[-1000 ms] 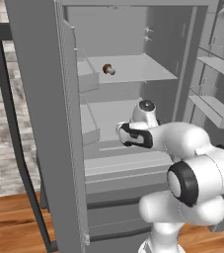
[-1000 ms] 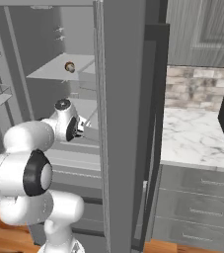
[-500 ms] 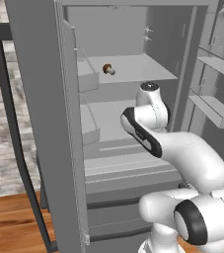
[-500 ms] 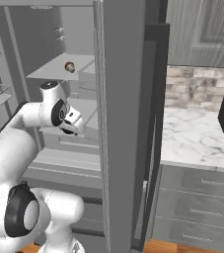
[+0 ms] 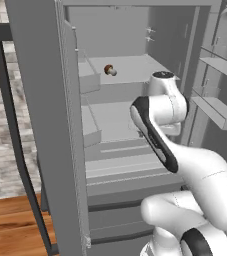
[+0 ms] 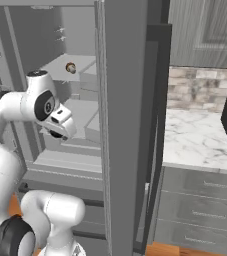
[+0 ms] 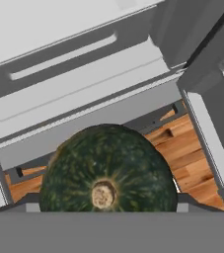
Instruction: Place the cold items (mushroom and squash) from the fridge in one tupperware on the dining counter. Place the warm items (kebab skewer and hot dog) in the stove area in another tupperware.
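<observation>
The end effector [image 7: 108, 210] grips the dark green squash [image 7: 107, 168], low centre of the hand view, jaws spread wide. I'd back out slowly, clearing the fridge door [image 6: 127, 125]; the mushroom [image 5: 110, 70] waits upper centre.

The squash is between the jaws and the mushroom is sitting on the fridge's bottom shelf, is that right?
Not quite. The mushroom sits on the upper shelf of the open fridge, as the left base view shows, above the arm, not on the bottom one. The hand view does show the dark green squash close between the jaws.
</observation>
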